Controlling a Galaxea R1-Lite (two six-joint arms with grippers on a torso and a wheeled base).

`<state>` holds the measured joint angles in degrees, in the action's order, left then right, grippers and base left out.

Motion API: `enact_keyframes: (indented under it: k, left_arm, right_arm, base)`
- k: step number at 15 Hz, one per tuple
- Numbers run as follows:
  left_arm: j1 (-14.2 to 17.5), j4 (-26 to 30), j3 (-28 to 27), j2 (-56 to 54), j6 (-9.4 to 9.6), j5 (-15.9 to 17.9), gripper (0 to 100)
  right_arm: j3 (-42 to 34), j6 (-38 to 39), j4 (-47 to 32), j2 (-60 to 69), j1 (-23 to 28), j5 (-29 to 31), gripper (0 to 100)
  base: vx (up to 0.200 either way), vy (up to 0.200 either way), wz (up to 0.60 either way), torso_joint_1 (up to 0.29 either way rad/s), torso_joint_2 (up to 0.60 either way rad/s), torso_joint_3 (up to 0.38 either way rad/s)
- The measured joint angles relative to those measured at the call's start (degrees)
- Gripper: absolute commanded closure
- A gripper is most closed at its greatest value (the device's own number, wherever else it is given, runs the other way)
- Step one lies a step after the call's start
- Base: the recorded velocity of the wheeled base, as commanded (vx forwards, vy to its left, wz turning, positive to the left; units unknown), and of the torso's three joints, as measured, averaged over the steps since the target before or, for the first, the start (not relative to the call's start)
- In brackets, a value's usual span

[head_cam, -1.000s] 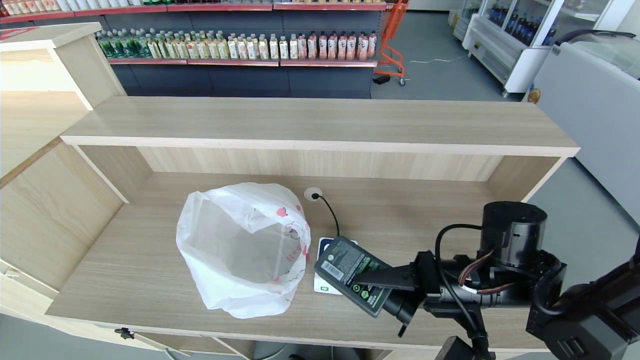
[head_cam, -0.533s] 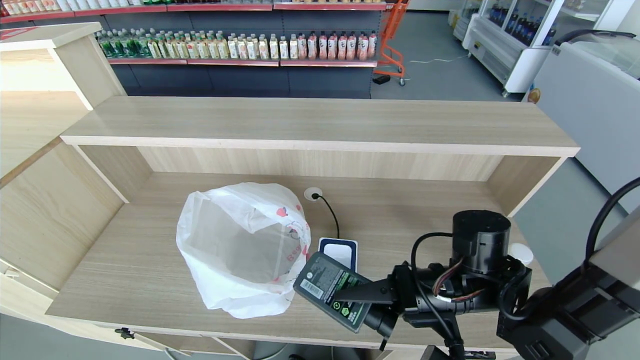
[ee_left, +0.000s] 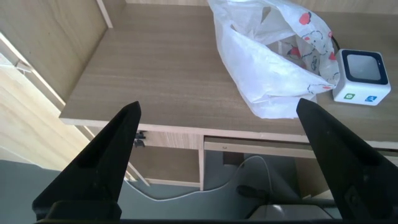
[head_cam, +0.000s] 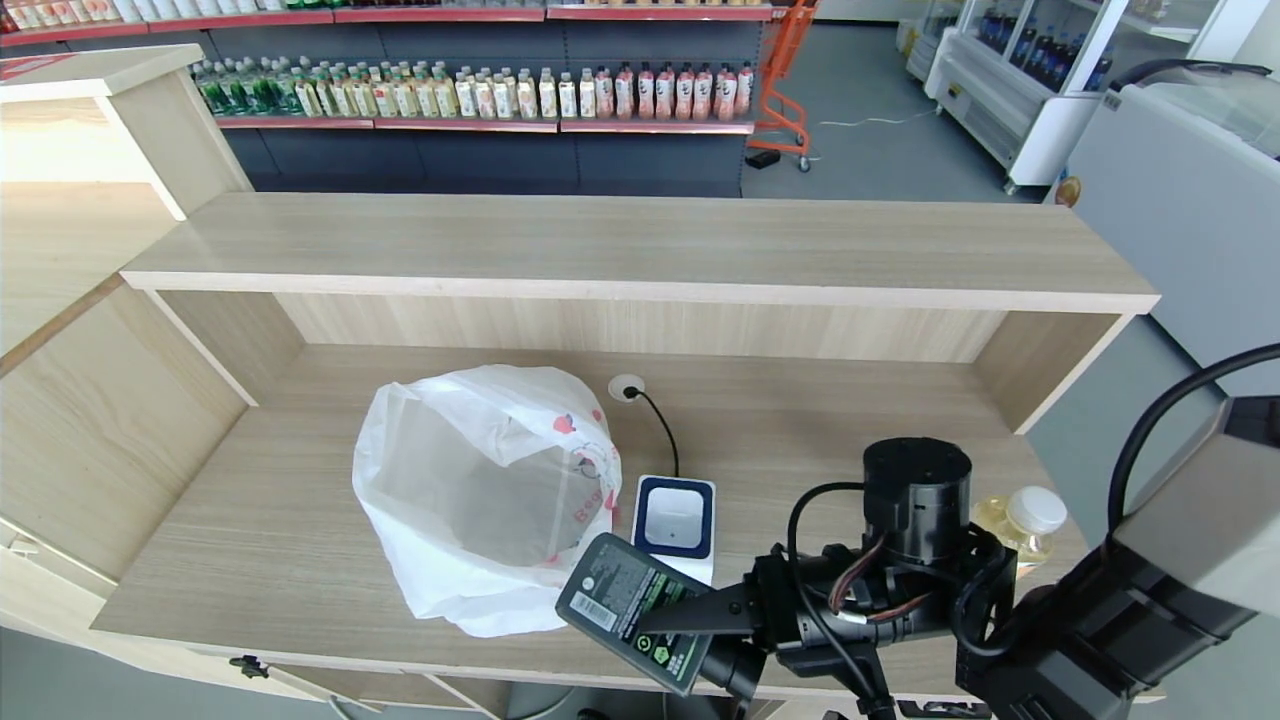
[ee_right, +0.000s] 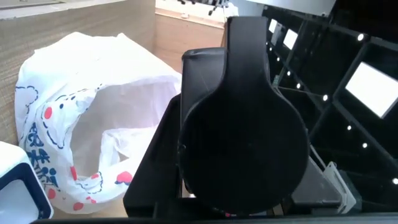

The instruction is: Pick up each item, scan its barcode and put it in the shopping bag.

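Note:
My right gripper [head_cam: 690,622] is shut on a dark flat packet [head_cam: 632,625] with green print and a white barcode label, held above the counter's front edge beside the shopping bag. In the right wrist view the packet [ee_right: 205,93] shows behind the near finger. The white plastic shopping bag [head_cam: 490,495] stands open on the counter, with its mouth [ee_right: 118,130] toward the packet. A white barcode scanner [head_cam: 677,522] with a dark window sits right of the bag. My left gripper [ee_left: 217,162] is open, off the counter's front edge and away from everything.
A bottle of yellow liquid with a white cap [head_cam: 1020,520] stands at the counter's right end, behind my right arm. The scanner cable [head_cam: 660,425] runs to a grommet [head_cam: 626,387]. A raised shelf [head_cam: 640,250] and side walls bound the wooden counter [head_cam: 250,520].
My right gripper has carried the packet left and toward the counter's front edge, off the scanner, which now lies uncovered. The bottle has come into view behind the arm.

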<state>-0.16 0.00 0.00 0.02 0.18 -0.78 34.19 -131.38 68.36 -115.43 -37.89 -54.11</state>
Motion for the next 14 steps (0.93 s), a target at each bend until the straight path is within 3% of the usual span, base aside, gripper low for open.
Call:
enact_keyframes:
  k: [9,10,12,14]
  left_arm:
    - [0.0,0.0,0.0,0.0,0.0,0.0,0]
    - [0.0,0.0,0.0,0.0,0.0,0.0,0]
    - [0.0,0.0,0.0,0.0,0.0,0.0,0]
    - [0.0,0.0,0.0,0.0,0.0,0.0,0]
  right_arm:
    - [0.0,0.8,-0.3,0.1,0.4,-0.4,100]
    - [0.1,3.2,-0.5,0.3,0.4,-0.3,100]
    - [0.2,16.3,-1.0,1.1,0.4,1.1,100]
    - [-0.2,30.3,0.1,3.5,0.5,6.9,100]
  base:
    - [0.0,0.0,0.0,0.0,0.0,0.0]
    - [0.0,0.0,0.0,0.0,0.0,0.0]
    - [0.0,0.0,0.0,0.0,0.0,0.0]
    - [0.0,0.0,0.0,0.0,0.0,0.0]
